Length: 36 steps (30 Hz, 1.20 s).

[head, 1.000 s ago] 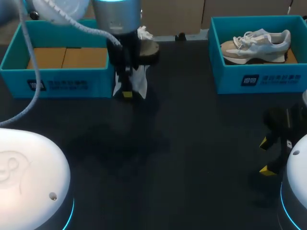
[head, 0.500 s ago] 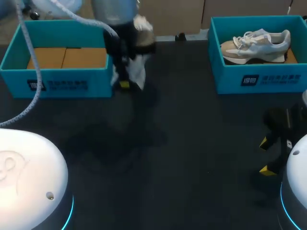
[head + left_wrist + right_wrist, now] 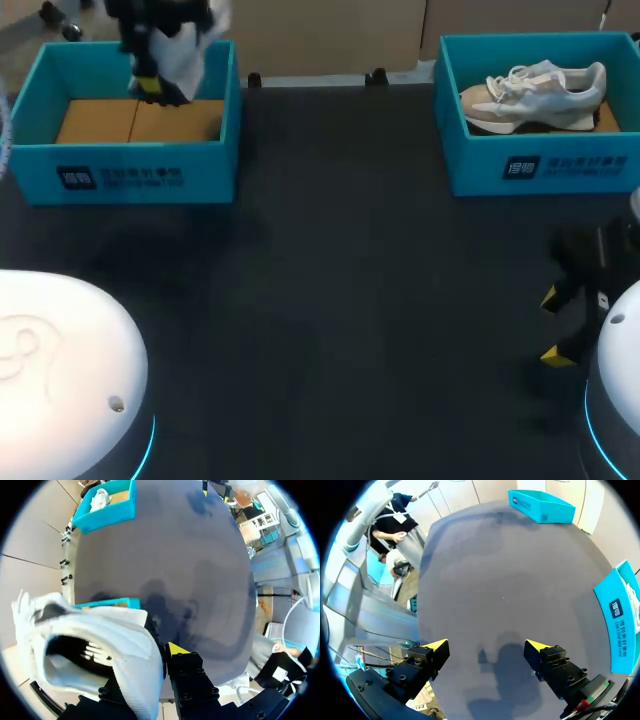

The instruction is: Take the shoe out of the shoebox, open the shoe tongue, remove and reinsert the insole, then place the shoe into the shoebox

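1. Head view: a dark table (image 3: pixel 380 300) was recorded, with the left shoebox (image 3: pixel 130 175) at 10 o'clock and the right shoebox (image 3: pixel 540 165) at 2 o'clock. Both were teal and well apart.
2. The left gripper (image 3: pixel 150 85) was found at 11 o'clock, over the far part of the left shoebox. It was clamped on the white shoe (image 3: pixel 185 45), which hung at the box's far wall.
3. A brown cardboard floor (image 3: pixel 140 120) was seen inside the left shoebox, below and on the near side of the held shoe.
4. Left wrist view: the white shoe was seen filling the space between the fingers, its dark opening turned toward the camera. One yellow fingertip (image 3: pixel 176 648) was seen pressed against its side, while the other was hidden behind the shoe. A teal rim of the left shoebox was seen just beyond the shoe.
5. A second shoe (image 3: pixel 535 95), pale with a tan toe, was noted lying lengthwise inside the right shoebox.
6. The right gripper (image 3: pixel 553 326) was logged at 4 o'clock, near the table's near edge.
7. Right wrist view: its fingers were spread wide with only bare table showing between the yellow tips. The right shoebox was seen off to one side.
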{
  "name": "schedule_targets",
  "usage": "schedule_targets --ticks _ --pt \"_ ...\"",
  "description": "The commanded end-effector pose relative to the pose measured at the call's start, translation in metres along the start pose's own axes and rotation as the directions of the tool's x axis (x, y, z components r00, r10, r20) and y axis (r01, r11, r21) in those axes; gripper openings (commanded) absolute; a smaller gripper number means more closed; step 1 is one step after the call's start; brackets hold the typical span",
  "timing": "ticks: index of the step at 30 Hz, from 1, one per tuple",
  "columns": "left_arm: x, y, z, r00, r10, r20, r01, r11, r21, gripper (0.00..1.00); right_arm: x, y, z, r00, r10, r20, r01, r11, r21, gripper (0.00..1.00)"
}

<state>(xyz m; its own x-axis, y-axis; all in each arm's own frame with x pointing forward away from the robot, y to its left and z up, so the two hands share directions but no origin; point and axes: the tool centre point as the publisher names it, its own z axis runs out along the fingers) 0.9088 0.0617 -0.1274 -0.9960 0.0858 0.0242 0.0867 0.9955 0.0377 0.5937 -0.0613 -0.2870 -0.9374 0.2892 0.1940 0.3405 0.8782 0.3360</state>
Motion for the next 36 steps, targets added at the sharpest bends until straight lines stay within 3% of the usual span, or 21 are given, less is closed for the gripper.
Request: schedule_targets --ticks 1,11,12,14,18,26,31,36 --pt "0.0 -0.001 -0.004 1.0 0.001 0.001 -0.001 1.0 -0.001 0.0 0.002 -0.001 0.0 1.0 0.0 0.003 0.0 1.0 0.001 1.0" --pt "0.0 -0.001 -0.004 1.0 0.001 0.001 -0.001 1.0 -0.001 0.0 0.002 -0.001 0.0 1.0 0.0 0.003 0.0 1.0 0.001 1.0" --pt "-0.008 0.006 -0.001 1.0 -0.002 0.027 0.003 0.999 -0.041 0.0 0.002 -0.001 0.0 1.0 0.0 0.003 0.0 1.0 0.001 1.0" --pt "-0.026 0.026 0.002 1.0 0.017 0.002 -0.017 1.0 -0.016 0.0 0.002 -0.001 0.0 1.0 0.0 0.003 0.0 1.0 0.001 1.0" --pt "-0.064 0.067 0.01 0.999 0.004 0.048 0.002 0.994 -0.113 0.0 0.002 -0.001 0.0 1.0 0.0 0.003 0.0 1.0 0.001 1.0" --pt "-0.117 0.134 0.029 0.998 0.046 0.049 -0.039 0.992 -0.12 0.0 0.002 -0.001 0.0 1.0 0.0 0.003 0.0 1.0 0.001 1.0" --pt "-0.135 0.166 0.048 0.999 0.0 0.044 0.004 0.995 -0.097 0.0 0.002 -0.001 0.0 1.0 0.0 0.003 0.0 1.0 0.001 1.0" --pt "-0.13 0.188 0.056 0.997 0.067 0.04 -0.065 0.997 -0.041 0.0 0.002 -0.001 0.0 1.0 0.0 0.003 0.0 1.0 0.001 1.0"
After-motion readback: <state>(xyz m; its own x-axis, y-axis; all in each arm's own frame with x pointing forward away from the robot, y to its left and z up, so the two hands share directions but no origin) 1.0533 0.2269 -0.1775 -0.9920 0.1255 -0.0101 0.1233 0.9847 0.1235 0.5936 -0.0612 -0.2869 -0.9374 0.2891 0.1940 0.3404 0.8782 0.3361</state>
